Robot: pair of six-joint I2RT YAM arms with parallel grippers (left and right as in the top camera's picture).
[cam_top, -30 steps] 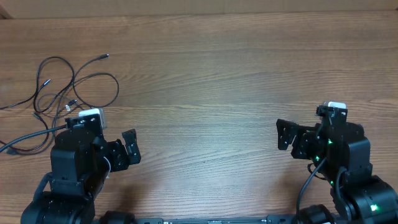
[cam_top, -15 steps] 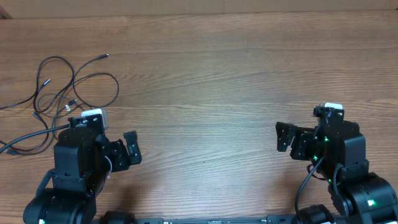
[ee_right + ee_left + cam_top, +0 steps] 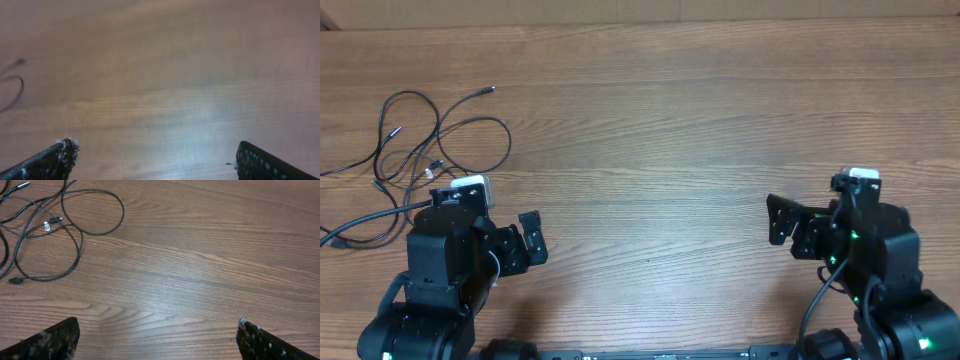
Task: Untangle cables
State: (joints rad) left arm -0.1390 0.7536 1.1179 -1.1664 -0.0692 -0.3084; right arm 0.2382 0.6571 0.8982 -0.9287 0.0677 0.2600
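The left hand (image 3: pixel 532 238) and right hand (image 3: pixel 777 220) are both hanging wide open, gripping nothing. The thin black tangled cables (image 3: pixel 432 152) are lying far left on the brown wooden tabletop (image 3: pixel 660 130). I'm thinking the left one should be pinching one loose outer loop, not the knot.

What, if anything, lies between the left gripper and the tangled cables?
Nothing visible does. The left gripper has its jaws open and holds nothing, and the cables lie ahead of it toward the table's far left. The overhead and left wrist views show only bare wooden table between them.
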